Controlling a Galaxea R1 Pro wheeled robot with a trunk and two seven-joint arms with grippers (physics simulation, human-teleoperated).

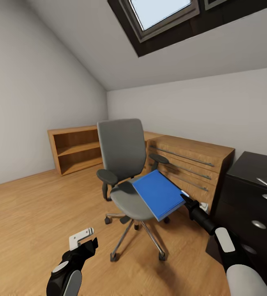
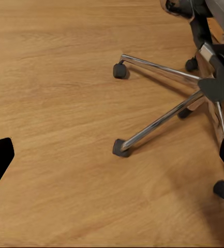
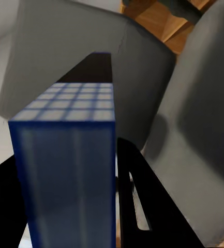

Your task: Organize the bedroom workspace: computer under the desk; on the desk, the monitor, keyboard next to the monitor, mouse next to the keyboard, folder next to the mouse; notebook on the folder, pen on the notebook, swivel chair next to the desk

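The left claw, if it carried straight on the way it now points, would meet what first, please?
Most likely the bare wood floor, short of the swivel chair and its chrome base; depth is hard to judge.

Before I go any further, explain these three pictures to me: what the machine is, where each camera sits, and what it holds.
This is a simulated two-armed wheeled robot. The large picture comes from its head, looking down over both arms. The other two come from cameras near each wrist. The right gripper has its jaws shut on the edge of the blue folder, held tilted just above the swivel chair seat; its wrist camera sees the folder edge-on. The left gripper hangs open over the wood floor, its camera viewing the chair's chrome base. The black desk stands at the right.
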